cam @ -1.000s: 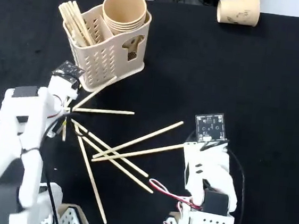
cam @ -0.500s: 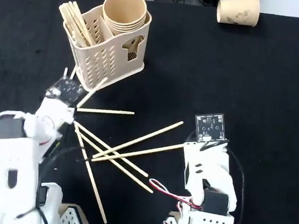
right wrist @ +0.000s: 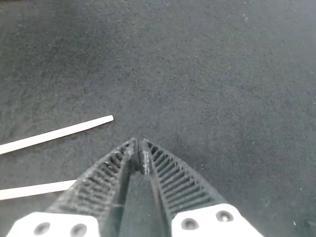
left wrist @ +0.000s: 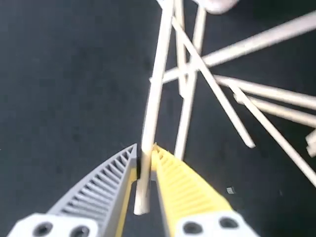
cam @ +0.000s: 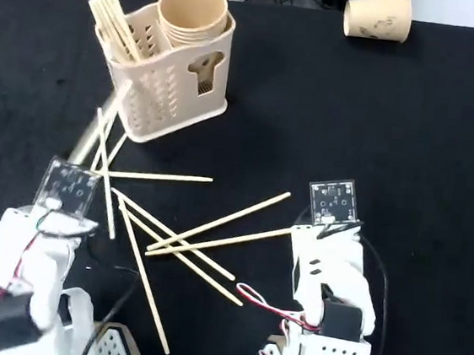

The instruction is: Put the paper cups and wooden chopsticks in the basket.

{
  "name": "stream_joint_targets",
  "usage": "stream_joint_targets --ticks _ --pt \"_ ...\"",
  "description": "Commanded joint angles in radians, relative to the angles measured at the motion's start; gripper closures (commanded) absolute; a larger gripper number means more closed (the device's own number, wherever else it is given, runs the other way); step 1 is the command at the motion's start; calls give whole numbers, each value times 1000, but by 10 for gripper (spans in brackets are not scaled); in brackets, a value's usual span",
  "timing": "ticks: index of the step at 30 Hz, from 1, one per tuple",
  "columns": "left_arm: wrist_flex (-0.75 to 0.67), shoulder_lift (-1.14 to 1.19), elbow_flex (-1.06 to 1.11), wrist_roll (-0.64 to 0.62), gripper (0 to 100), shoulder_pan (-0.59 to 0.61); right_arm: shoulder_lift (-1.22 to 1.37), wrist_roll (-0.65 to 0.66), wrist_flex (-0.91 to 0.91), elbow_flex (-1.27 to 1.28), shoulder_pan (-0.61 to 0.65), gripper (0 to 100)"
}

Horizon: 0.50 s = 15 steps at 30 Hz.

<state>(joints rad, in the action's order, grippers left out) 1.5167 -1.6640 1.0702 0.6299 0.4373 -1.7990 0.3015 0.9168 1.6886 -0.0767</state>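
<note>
A beige basket (cam: 174,86) stands at the back left with stacked paper cups (cam: 192,12) in one compartment and several chopsticks (cam: 113,20) in another. One more paper cup (cam: 377,16) lies on its side at the far back right. Several loose chopsticks (cam: 215,226) are scattered mid-table. My left gripper (left wrist: 144,150) is shut on one chopstick (left wrist: 157,89), which in the high view slants from the left arm (cam: 66,189) up toward the basket's foot. My right gripper (right wrist: 138,148) is shut on nothing, low over the cloth beside the ends of two chopsticks (right wrist: 54,133).
Black cloth (cam: 408,162) covers the table, with bare room on its right half. The right arm (cam: 329,272) rests at the near edge, right of the chopstick pile. White arm bases sit along the front edge.
The left arm has drawn back toward the near edge with a chopstick in its gripper. The basket has shifted and tilted slightly. The right arm has not moved.
</note>
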Motion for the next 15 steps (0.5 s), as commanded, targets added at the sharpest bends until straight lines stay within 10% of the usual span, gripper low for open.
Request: stream_joint_targets --ticks 1,15 --pt "-117 -133 58 -141 971 35 -70 8 0 -4 -12 983" --pt "-445 -153 237 -419 971 35 -70 8 0 -4 -12 983"
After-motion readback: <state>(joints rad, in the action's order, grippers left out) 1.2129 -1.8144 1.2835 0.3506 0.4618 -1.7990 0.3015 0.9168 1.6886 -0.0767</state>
